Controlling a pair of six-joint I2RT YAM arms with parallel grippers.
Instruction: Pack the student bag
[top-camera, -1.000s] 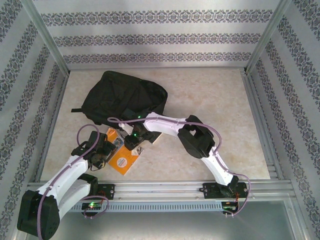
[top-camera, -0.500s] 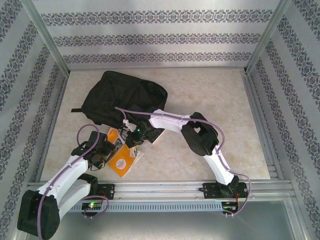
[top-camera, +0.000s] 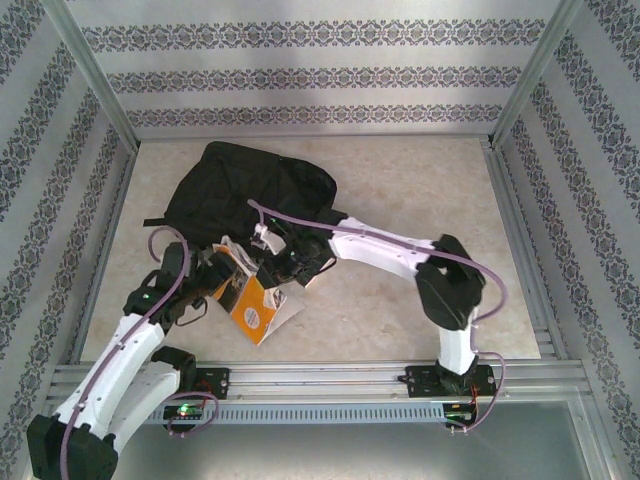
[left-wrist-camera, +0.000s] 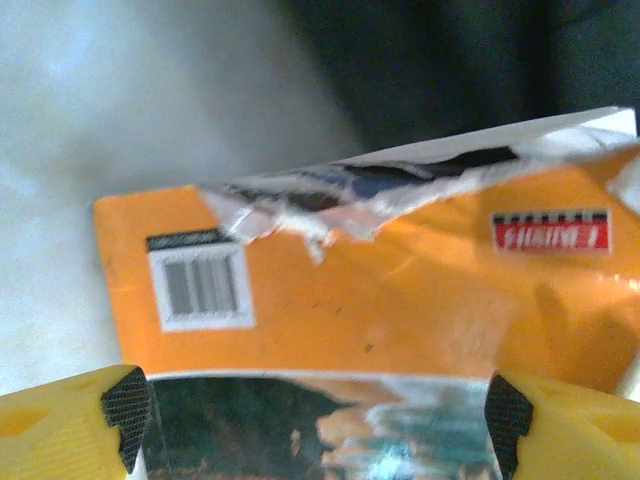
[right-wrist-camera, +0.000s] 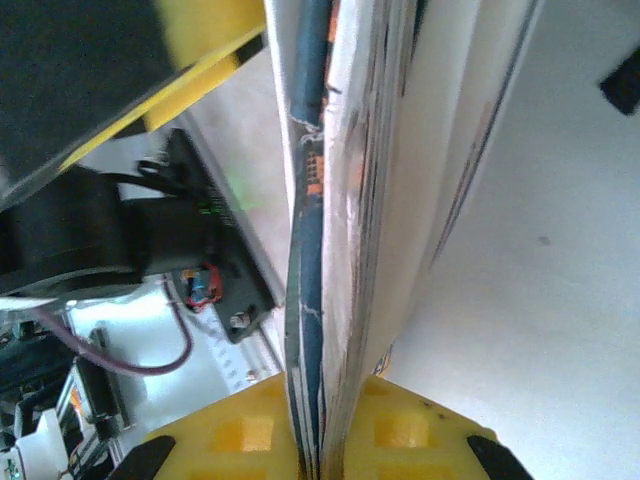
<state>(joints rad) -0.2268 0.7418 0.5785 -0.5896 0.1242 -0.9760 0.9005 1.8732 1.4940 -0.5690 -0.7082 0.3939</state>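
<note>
The black student bag (top-camera: 250, 192) lies at the back left of the table; its dark fabric also crosses the top of the left wrist view (left-wrist-camera: 440, 60). In front of it an orange book (top-camera: 250, 303) with a torn cover and a barcode (left-wrist-camera: 330, 290) is tilted up off the table. My left gripper (top-camera: 207, 274) hangs over the book's cover, open (left-wrist-camera: 315, 415), with its pads (left-wrist-camera: 125, 410) spread wide. My right gripper (top-camera: 292, 262) is shut (right-wrist-camera: 335, 440) on the edge of the book's thin stack of pages (right-wrist-camera: 340, 250), which stands on edge between its yellow fingers.
Patterned walls enclose the table on three sides, and an aluminium rail (top-camera: 330, 378) runs along the near edge. Bare tabletop (top-camera: 420, 180) lies to the right of the bag. The left arm's base and cable (right-wrist-camera: 190, 290) show behind the held pages.
My right gripper has shut on the book and risen, tilting the book up. My left gripper has moved back toward the bag and opened a little wider.
</note>
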